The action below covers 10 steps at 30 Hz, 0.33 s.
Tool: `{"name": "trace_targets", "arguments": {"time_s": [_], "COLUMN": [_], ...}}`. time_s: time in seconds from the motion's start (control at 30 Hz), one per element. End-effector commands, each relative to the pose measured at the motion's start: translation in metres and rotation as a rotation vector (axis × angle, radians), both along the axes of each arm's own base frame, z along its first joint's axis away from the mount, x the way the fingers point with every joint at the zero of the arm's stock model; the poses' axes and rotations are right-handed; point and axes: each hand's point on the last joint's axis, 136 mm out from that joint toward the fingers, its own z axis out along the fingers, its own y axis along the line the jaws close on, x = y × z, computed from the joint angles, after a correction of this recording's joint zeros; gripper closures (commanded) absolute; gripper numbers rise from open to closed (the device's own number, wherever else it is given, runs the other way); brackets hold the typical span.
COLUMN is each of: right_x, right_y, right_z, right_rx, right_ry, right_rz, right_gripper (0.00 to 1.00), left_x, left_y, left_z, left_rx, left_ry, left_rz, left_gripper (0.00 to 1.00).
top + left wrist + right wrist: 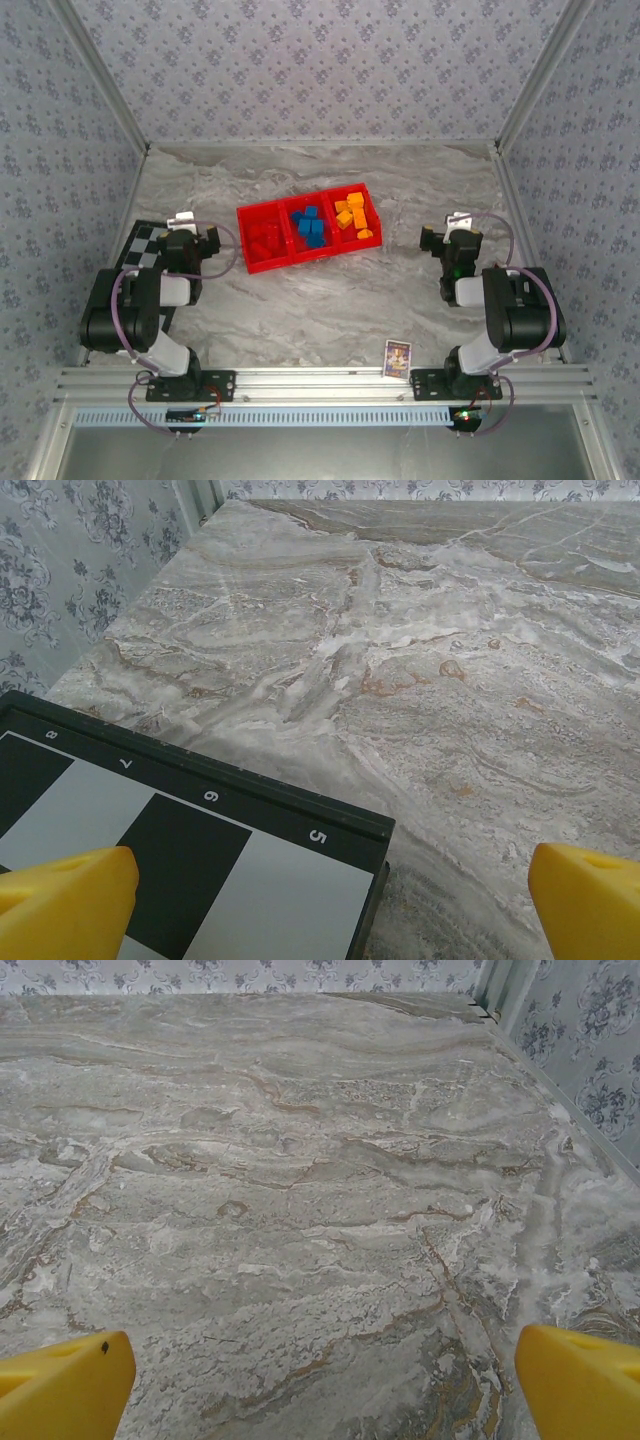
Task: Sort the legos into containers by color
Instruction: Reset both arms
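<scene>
The red tray (290, 261) lies on the grey marbled surface (330, 310), about midway between the two arms and a little beyond them, turned slightly askew. It has three compartments. The left one holds the red legos (266, 240), which are hard to tell apart against the red plastic. The middle one holds the blue legos (311, 226), and the right one holds the orange-yellow legos (355, 217). In the top view, every brick that shows lies inside the tray.

The left end effector (328, 908) hangs over the far corner of a black-and-white checkered board (200, 850) that lies at the left side of the surface, well apart from the tray. Its yellow fingers (65, 905) are spread wide, with nothing between them.

The right end effector (320, 1390) sits over bare marble to the right of the tray. Its fingers (585, 1380) are likewise spread wide and grip nothing.

A small picture card (397, 357) rests near the front edge of the surface, close to the base of the right arm.
</scene>
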Motion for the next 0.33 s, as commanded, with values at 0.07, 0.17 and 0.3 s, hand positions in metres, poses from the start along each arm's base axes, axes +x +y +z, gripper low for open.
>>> {"name": "trace_targets", "arguments": {"time_s": [0.07, 0.17, 0.3], "right_x": [0.0056, 0.0053, 0.0054], "right_y": [-0.0027, -0.0024, -0.0022], "right_z": [0.0051, 0.0048, 0.0057], "right_rx": [-0.002, -0.004, -0.006], "right_ry": [-0.01, -0.009, -0.013], "right_rz": [-0.007, -0.006, -0.005], "right_gripper": [0.0, 0.0, 0.0], "left_x": [0.0062, 0.0062, 0.0062], "left_y": [-0.0004, -0.0001, -0.0003], "left_z": [0.0103, 0.0106, 0.0106], "left_rx": [-0.007, -0.008, -0.007], "left_ry": [-0.029, -0.03, -0.03], "left_rz": [0.012, 0.013, 0.012], "left_gripper": [0.0, 0.0, 0.0]}}
